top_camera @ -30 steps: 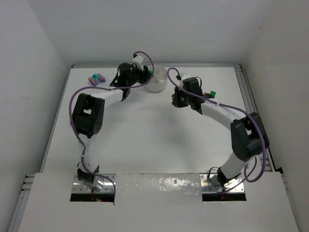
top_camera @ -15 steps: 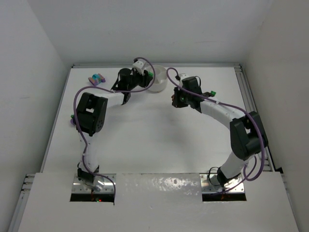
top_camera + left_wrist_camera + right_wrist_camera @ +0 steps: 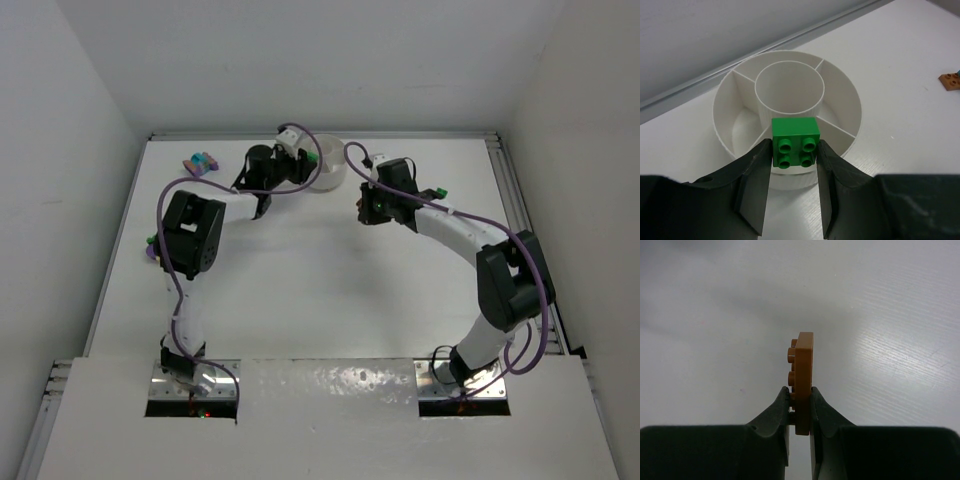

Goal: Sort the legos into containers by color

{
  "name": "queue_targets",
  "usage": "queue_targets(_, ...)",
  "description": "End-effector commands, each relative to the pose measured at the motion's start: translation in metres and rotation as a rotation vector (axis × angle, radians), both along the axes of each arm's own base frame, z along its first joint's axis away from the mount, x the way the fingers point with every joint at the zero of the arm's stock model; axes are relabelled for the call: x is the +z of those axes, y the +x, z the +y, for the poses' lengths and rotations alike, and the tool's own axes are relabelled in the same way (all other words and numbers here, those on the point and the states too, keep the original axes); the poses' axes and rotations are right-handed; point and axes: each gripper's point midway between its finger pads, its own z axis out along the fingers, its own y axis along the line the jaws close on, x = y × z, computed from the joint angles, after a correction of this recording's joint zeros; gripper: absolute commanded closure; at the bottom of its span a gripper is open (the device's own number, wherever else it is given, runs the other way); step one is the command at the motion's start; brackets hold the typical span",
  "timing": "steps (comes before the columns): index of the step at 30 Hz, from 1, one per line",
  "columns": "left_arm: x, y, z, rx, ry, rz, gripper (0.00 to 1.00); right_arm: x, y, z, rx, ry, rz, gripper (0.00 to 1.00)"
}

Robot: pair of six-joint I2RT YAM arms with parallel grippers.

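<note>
On the white desk (image 3: 300, 290), near its far edge: a round white dish (image 3: 850, 100), central well ringed by curved sections. With the left pincer (image 3: 794, 150), pinches a green lego (image 3: 796, 134), studs toward the camera, over the dish's near rim. With the right pincer (image 3: 800, 396), just right of the dish, clamps a thin orange lego (image 3: 805, 357) on edge above the desk. Shows a small cluster of legos (image 3: 202, 161) by the far left corner and another orange one (image 3: 951, 80) lying right of the dish.
</note>
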Motion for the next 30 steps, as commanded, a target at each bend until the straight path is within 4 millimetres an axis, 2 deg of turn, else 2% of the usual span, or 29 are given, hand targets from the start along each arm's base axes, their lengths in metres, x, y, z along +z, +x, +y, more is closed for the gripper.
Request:
queue_targets(1, 0.016, 0.008, -0.008, -0.019, -0.014, -0.069, 0.79, 0.028, 0.011, -0.002, -0.001, -0.006, -0.082, 1.00)
queue_targets(4, 0.004, 0.004, -0.007, -0.023, 0.006, -0.042, 0.62, 0.030, 0.010, -0.004, 0.001, -0.017, -0.090, 1.00)
queue_targets(6, 0.002, 0.005, -0.004, -0.007, 0.008, -0.037, 0.56, 0.031, 0.009, -0.004, 0.006, -0.020, -0.091, 1.00)
queue_targets(9, 0.006, 0.006, -0.003, -0.002, 0.008, -0.045, 0.37, 0.036, 0.011, -0.004, 0.010, -0.019, -0.104, 1.00)
queue_targets(12, 0.017, 0.008, -0.005, -0.011, 0.000, -0.060, 0.30, 0.039, 0.012, -0.003, 0.024, -0.023, -0.110, 1.00)
queue_targets(14, 0.025, 0.010, -0.005, -0.014, -0.015, -0.057, 0.30, 0.046, 0.013, -0.001, 0.043, -0.022, -0.125, 1.00)
queue_targets(17, 0.054, 0.016, -0.003, -0.019, -0.062, -0.077, 0.31, 0.055, 0.012, 0.006, 0.093, -0.005, -0.146, 1.00)
queue_targets(18, 0.074, 0.014, -0.007, -0.057, -0.074, -0.100, 0.37, 0.059, 0.012, 0.008, 0.128, -0.007, -0.160, 1.00)
queue_targets(19, 0.084, 0.011, -0.008, -0.093, -0.073, -0.118, 0.43, 0.063, 0.011, 0.011, 0.157, 0.000, -0.174, 1.00)
queue_targets(20, 0.092, 0.006, -0.010, -0.147, -0.030, -0.157, 0.59, 0.065, 0.006, 0.018, 0.213, 0.021, -0.175, 1.00)
queue_targets(21, 0.112, -0.007, -0.016, -0.222, 0.003, -0.218, 0.63, 0.066, 0.003, 0.022, 0.252, 0.027, -0.186, 1.00)
queue_targets(22, 0.115, -0.032, -0.030, -0.389, 0.032, -0.248, 0.65, 0.070, 0.003, 0.026, 0.313, 0.021, -0.231, 1.00)
queue_targets(23, 0.100, -0.050, -0.034, -0.500, 0.114, -0.244, 0.62, 0.069, -0.008, 0.031, 0.383, 0.043, -0.244, 1.00)
queue_targets(24, 0.108, -0.082, -0.043, -0.696, 0.126, -0.281, 0.59, 0.075, -0.005, 0.035, 0.454, 0.029, -0.325, 1.00)
queue_targets(25, 0.099, -0.102, -0.046, -0.805, 0.150, -0.271, 0.54, 0.077, -0.009, 0.038, 0.505, 0.026, -0.360, 1.00)
queue_targets(26, 0.077, -0.131, -0.039, -0.930, 0.224, -0.255, 0.45, 0.079, -0.021, 0.044, 0.590, 0.043, -0.389, 1.00)
queue_targets(27, 0.074, -0.152, -0.042, -1.020, 0.214, -0.288, 0.40, 0.084, -0.020, 0.046, 0.653, 0.018, -0.454, 1.00)
queue_targets(28, 0.063, -0.172, -0.039, -1.086, 0.240, -0.304, 0.36, 0.088, -0.020, 0.048, 0.677, 0.013, -0.477, 1.00)
queue_targets(30, 0.062, -0.189, -0.046, -1.140, 0.257, -0.319, 0.32, 0.088, -0.020, 0.050, 0.743, -0.020, -0.506, 0.99)
